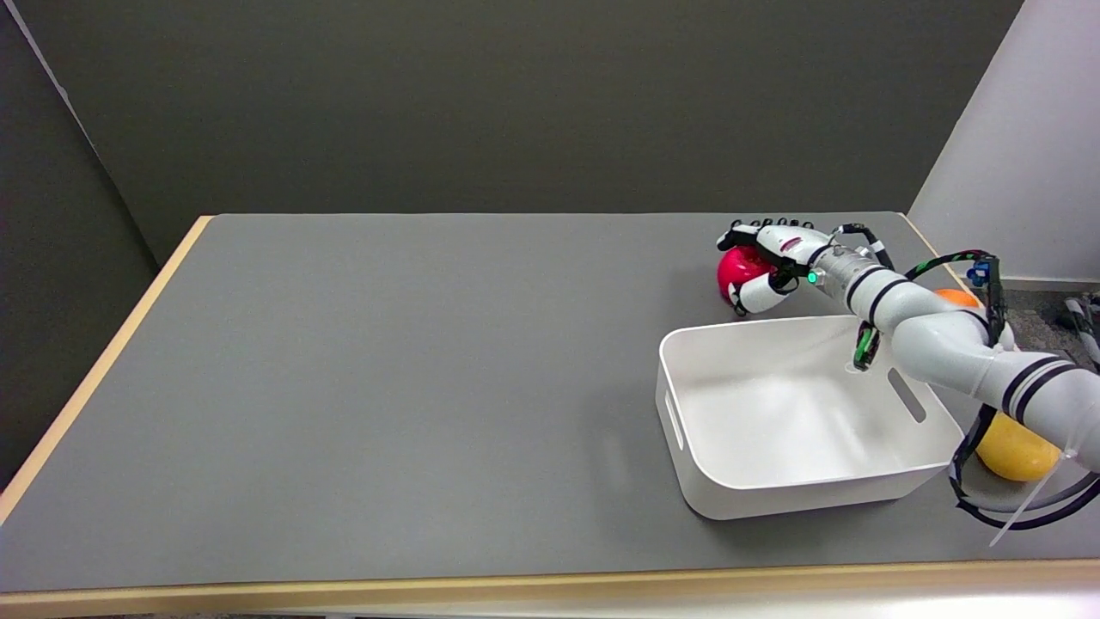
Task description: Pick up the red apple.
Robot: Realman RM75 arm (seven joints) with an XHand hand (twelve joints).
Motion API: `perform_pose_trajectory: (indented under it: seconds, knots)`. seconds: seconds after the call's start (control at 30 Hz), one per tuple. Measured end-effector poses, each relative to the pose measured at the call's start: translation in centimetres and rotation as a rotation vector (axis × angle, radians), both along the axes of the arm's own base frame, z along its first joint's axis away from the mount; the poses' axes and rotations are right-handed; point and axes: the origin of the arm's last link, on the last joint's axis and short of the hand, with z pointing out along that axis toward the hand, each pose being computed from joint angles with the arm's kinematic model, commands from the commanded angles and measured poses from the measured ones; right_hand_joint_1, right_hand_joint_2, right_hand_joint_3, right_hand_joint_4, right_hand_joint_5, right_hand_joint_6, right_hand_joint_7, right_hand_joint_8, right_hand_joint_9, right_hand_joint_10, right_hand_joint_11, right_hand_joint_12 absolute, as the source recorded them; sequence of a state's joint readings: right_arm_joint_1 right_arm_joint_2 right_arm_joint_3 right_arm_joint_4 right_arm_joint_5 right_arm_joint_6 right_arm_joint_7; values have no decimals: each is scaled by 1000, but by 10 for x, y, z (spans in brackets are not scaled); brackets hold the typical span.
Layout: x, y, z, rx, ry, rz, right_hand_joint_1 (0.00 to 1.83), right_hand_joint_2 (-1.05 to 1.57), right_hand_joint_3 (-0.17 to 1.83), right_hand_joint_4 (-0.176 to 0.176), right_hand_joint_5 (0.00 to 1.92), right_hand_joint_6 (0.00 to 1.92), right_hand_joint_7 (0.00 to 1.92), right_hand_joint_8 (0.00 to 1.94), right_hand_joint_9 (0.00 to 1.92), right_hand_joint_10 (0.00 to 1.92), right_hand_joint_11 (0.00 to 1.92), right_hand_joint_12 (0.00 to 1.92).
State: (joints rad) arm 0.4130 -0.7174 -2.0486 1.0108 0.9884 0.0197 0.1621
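Note:
The red apple (739,270) sits at the far right of the grey table, just behind the white bin. My right hand (771,259) reaches over the bin and wraps the apple from its right side. Fingers curl over the top and the thumb lies under the front. Whether the apple rests on the table or hangs just above it, I cannot tell. Most of the apple's right half is hidden by the hand.
An empty white bin (687,413) with slot handles stands at the near right, under my forearm. An orange fruit (956,297) lies behind the arm, and a yellow-orange fruit (1014,451) lies right of the bin. The table's right edge is close.

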Motion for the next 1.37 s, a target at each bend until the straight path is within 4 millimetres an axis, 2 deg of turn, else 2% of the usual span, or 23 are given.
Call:
perform_pose_trajectory:
  seconds: [0.13,0.17,0.23,0.3,0.37,0.5,0.57,0.6,1.0,1.07,1.13,1.17,1.27,1.37]
  knots:
    - [0,-1,-1,4,3,11,990,896,896,116,258,1103,513,657,515,1036,535,1624]
    - [1,-1,-2,5,4,13,1011,936,821,102,290,1212,539,770,545,1072,551,1660]
    - [1,-2,-3,7,6,18,1086,1267,184,-46,479,1797,661,1439,653,1179,609,1779]
    - [1,-2,-3,9,8,23,1107,1250,171,-41,505,1745,702,1415,686,1216,586,1818]
    - [2,-2,-4,12,12,35,1114,1212,203,-20,549,1654,750,1433,750,1386,618,1854]
    - [3,-3,-6,22,34,44,1121,1159,298,-20,563,1647,763,1428,755,1445,597,1920]
    - [5,-3,-7,29,46,52,1268,1188,190,-84,551,1620,743,1392,727,1566,622,1921]
    - [6,-4,-8,34,54,60,1316,1191,162,-106,550,1605,740,1374,721,1599,628,1921]
    - [45,-1,-8,57,102,210,1328,1138,232,-123,575,1568,786,1333,749,1556,684,1921]
    - [53,3,-7,53,104,245,1329,1134,232,-118,585,1562,788,1329,749,1542,730,1909]
    - [62,7,-5,46,104,282,1178,1078,372,-36,628,1574,831,1335,817,1439,729,1917]
    - [67,11,-3,42,103,304,1156,1061,407,-24,638,1575,843,1331,826,1430,730,1920]
    - [76,21,-1,32,101,349,1160,1042,436,-28,644,1573,857,1317,824,1438,738,1914]
    - [84,40,2,15,93,409,1162,1039,439,-32,644,1574,862,1309,824,1436,744,1903]
